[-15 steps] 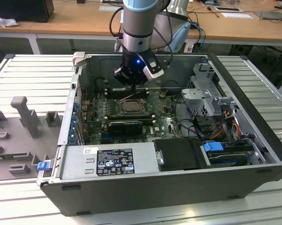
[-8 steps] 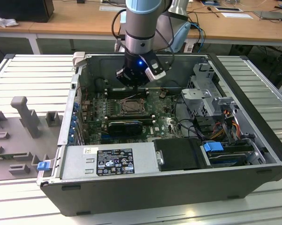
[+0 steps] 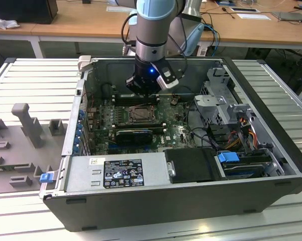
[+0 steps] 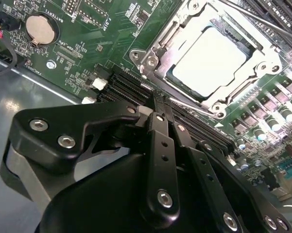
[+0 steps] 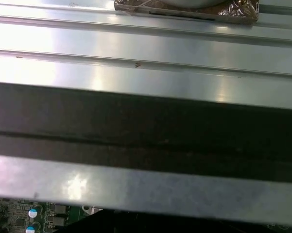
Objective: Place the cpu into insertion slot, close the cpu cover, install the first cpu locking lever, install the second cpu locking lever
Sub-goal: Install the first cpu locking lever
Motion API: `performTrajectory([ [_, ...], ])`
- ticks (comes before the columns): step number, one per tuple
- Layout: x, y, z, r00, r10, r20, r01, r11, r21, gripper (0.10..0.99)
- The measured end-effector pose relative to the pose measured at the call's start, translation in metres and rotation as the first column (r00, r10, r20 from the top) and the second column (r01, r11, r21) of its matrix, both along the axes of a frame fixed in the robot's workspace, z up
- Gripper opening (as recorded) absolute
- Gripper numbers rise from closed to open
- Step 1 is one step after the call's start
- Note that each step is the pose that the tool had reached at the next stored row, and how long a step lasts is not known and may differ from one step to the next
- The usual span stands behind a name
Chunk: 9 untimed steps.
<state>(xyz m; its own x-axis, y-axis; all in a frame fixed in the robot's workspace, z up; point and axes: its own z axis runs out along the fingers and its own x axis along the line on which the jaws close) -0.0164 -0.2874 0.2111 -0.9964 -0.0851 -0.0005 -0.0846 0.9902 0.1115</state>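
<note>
The cpu (image 4: 209, 54), a pale square chip, lies flat in the insertion slot (image 4: 184, 85) on the green board. The silvery cpu cover (image 4: 158, 51) lies down around the chip's edges. A thin metal lever rod (image 4: 269, 30) runs along the far side of the socket. My gripper (image 4: 160, 99) hovers just beside the socket, over the long black slots, its black fingers (image 4: 158, 128) pressed together with nothing between them. In the exterior view the gripper (image 3: 143, 89) hangs inside the open computer case, just behind the insertion slot (image 3: 139, 114).
Black memory slots (image 4: 131, 90) and a coin battery (image 4: 40, 27) flank the socket. A black card (image 3: 135, 134), the power supply (image 3: 115, 173), a drive cage (image 3: 218, 100) and cables (image 3: 241, 133) crowd the case. The case wall (image 5: 146, 131) is close by.
</note>
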Motion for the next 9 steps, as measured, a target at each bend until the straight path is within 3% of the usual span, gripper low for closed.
performTrajectory([
  [9,0.0013,-0.0002,-0.0068,1.0,0.0,-0.0001,0.0,1.0,-0.001,0.106],
])
